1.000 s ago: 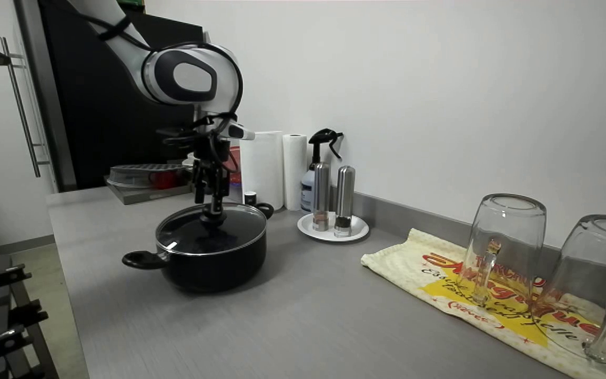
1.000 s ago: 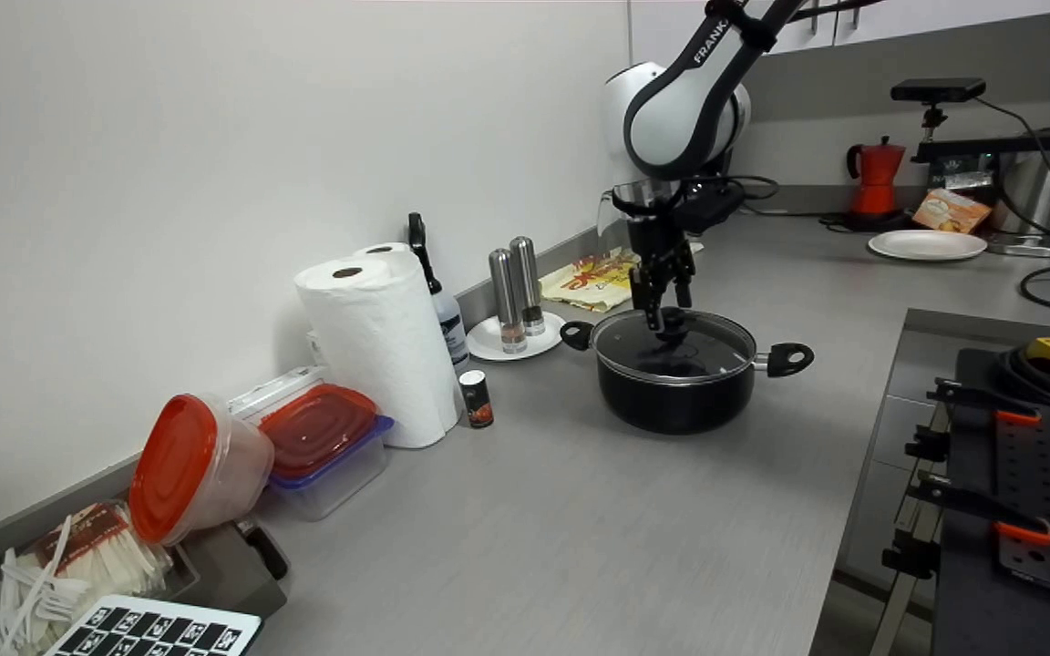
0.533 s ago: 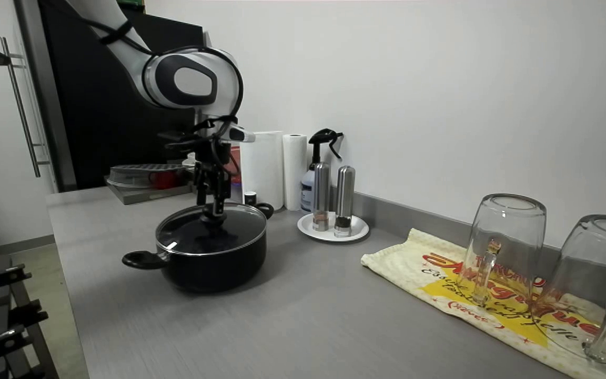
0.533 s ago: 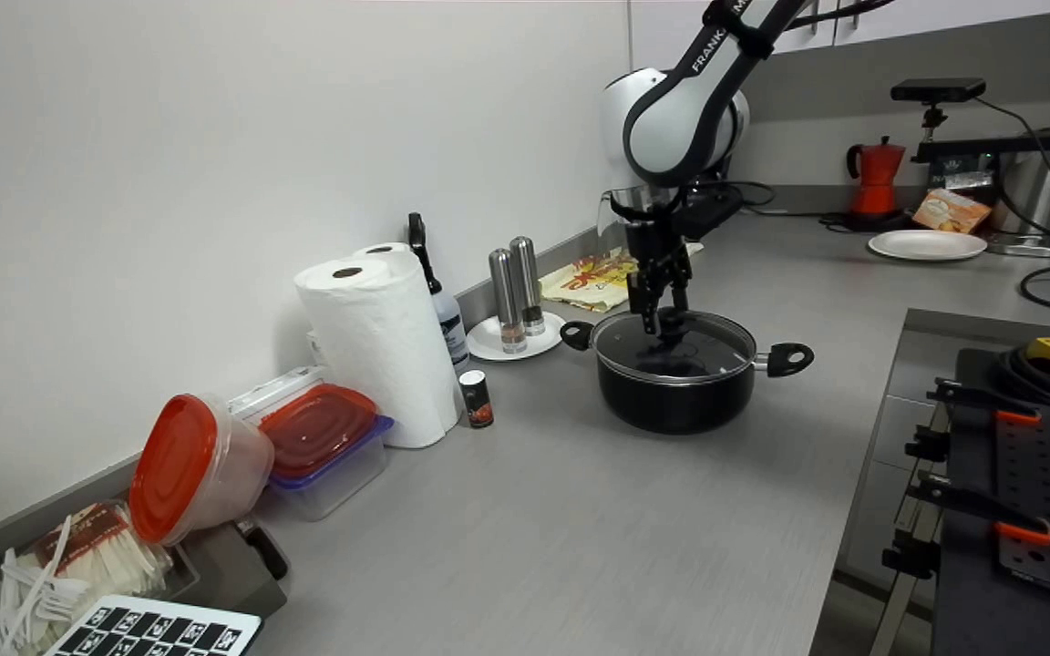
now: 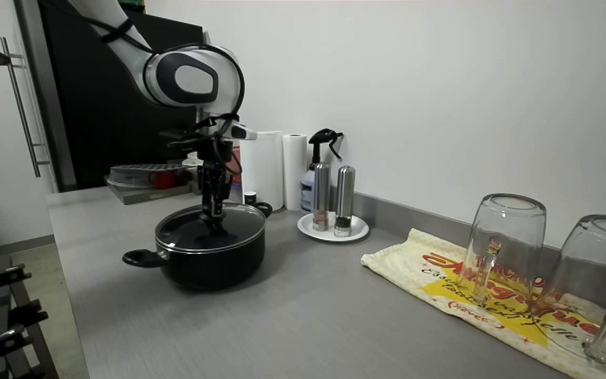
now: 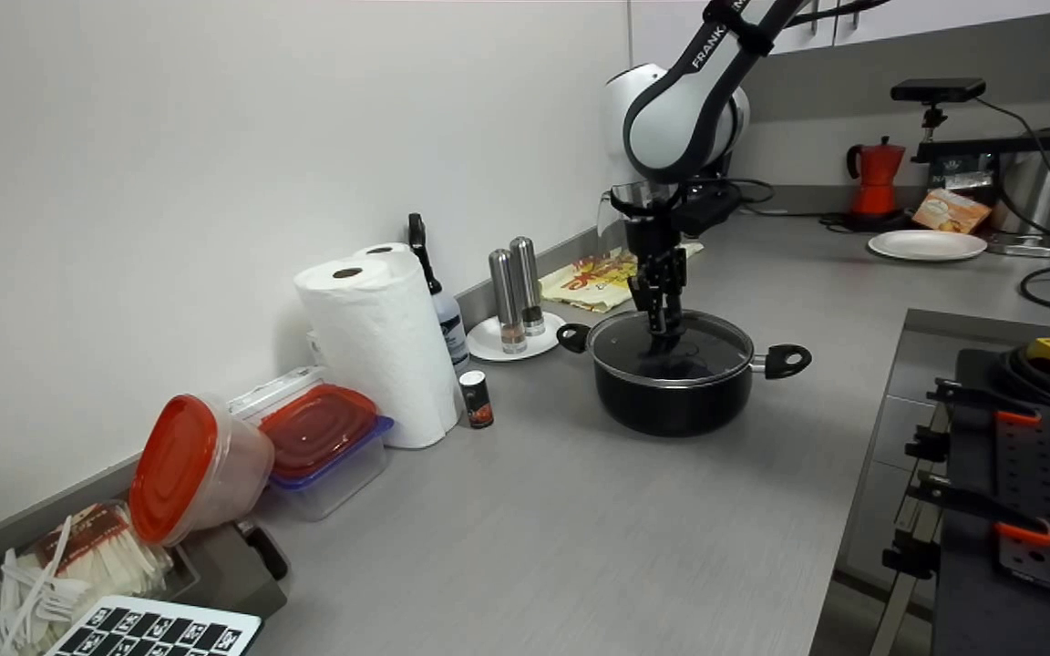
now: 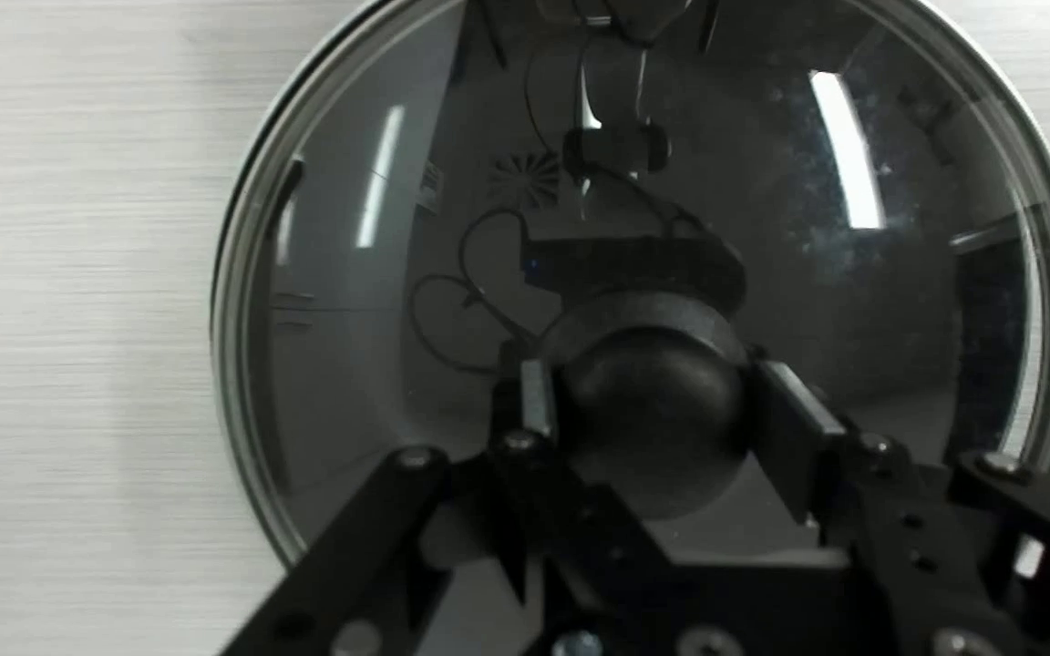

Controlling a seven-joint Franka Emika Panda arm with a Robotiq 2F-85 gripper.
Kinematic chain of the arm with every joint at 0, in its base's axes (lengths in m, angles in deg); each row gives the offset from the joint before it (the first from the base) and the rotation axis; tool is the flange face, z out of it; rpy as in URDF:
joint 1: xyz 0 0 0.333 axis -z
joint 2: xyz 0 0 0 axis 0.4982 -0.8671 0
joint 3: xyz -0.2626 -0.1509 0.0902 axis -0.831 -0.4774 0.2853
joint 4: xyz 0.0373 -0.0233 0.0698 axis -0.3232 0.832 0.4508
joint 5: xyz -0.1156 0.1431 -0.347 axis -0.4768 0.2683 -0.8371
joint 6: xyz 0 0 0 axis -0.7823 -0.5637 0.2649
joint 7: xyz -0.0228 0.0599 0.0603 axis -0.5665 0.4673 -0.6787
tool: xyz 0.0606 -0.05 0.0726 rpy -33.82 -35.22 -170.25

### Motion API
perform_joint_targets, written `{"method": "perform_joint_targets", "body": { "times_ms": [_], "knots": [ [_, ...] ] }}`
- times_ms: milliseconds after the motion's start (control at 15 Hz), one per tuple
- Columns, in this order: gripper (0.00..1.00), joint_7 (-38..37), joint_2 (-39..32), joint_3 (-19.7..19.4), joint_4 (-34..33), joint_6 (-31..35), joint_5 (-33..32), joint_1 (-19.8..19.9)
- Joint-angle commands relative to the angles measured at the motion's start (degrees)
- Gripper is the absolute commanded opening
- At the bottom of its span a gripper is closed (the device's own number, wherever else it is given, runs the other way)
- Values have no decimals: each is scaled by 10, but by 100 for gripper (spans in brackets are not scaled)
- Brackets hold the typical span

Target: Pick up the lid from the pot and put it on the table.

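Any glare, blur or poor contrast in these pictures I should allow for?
Wrist view: bright strip reflections glare off the round, dark glassy lid, and the black two-fingered gripper looks slightly soft; both exterior views: gripper and lid centre blend, dark on dark.

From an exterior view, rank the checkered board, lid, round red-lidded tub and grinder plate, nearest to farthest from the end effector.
1. Lid: on the pot, directly below the end effector.
2. Grinder plate: picture left of the pot.
3. Round red-lidded tub: farther left, lower.
4. Checkered board: bottom-left picture edge.
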Motion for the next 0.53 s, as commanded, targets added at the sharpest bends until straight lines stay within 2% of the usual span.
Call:
{"method": "perform_joint_targets", "body": {
  "times_ms": [0,133,467],
  "knots": [
    [28,10,-4,1,-2,4,10,-2],
    [25,13,-1,2,0,3,13,-1],
    [25,25,24,10,14,-4,23,-2]
  ]
}}
